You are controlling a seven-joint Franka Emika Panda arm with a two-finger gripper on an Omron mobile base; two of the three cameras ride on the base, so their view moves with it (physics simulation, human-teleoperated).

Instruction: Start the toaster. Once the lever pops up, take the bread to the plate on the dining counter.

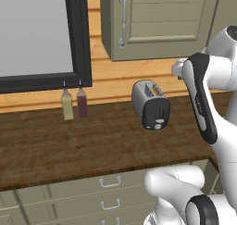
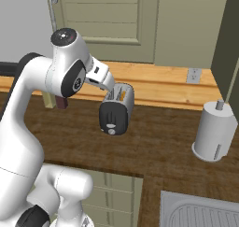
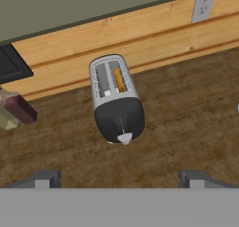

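1. The toaster (image 1: 151, 104) stands on the dark wood desk (image 1: 69, 145), near the pale wood back wall, its black end face turned toward the robot and its two slots on top.
2. An orange-tan edge of the bread (image 3: 118, 80) shows in one slot in the hand view; the other slot looks grey inside.
3. To the toaster's left, against the wall, a pale yellow bottle (image 1: 67, 104) and a dark red bottle (image 1: 82, 102) stand just beside each other, below a black-framed panel (image 1: 41, 34).
4. A sage-green wall cabinet (image 1: 157, 22) with a metal handle hangs above the toaster.
5. To the toaster's right, well apart from it, a white paper towel roll (image 2: 215, 131) stands upright on its holder, with a wall socket (image 2: 193, 74) behind it and a sink (image 2: 200, 212) cut off at the lower edge.
6. Drawers (image 1: 109, 182) with small handles sit under the desk front.
7. The hand (image 3: 119, 179) hovers above and in front of the toaster, fingertips (image 3: 44, 179) spread wide apart, holding and touching nothing.
8. In the left base view the robot's own arm covers the hand, and in the right base view it hides part of the bottles.
9. The lever on the toaster's black face is too small to tell whether it is up or down.
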